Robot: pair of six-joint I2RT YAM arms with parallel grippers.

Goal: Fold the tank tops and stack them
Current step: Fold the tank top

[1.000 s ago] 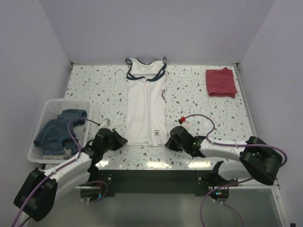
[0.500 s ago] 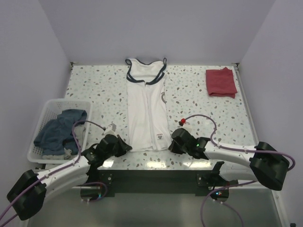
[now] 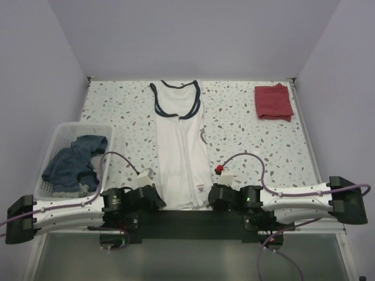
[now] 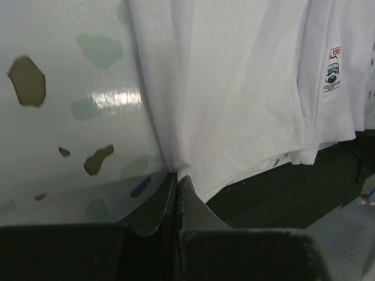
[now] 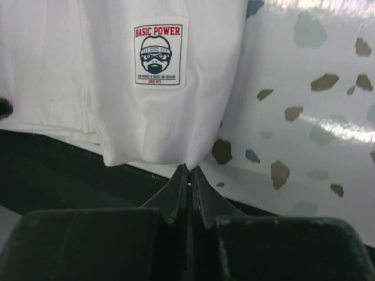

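White tank top (image 3: 179, 146), hem corners pinched by left end effector (image 4: 177, 178), right end effector (image 5: 188, 170)

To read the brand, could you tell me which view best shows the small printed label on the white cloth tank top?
The right wrist view: the small printed label sits close, lettering legible. The left wrist view shows it small and slanted at the edge; the top external view, only a speck.

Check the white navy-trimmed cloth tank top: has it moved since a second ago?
Yes. The white navy-trimmed tank top slid toward the near side; its hem now lies past the white plastic basket's near rim.
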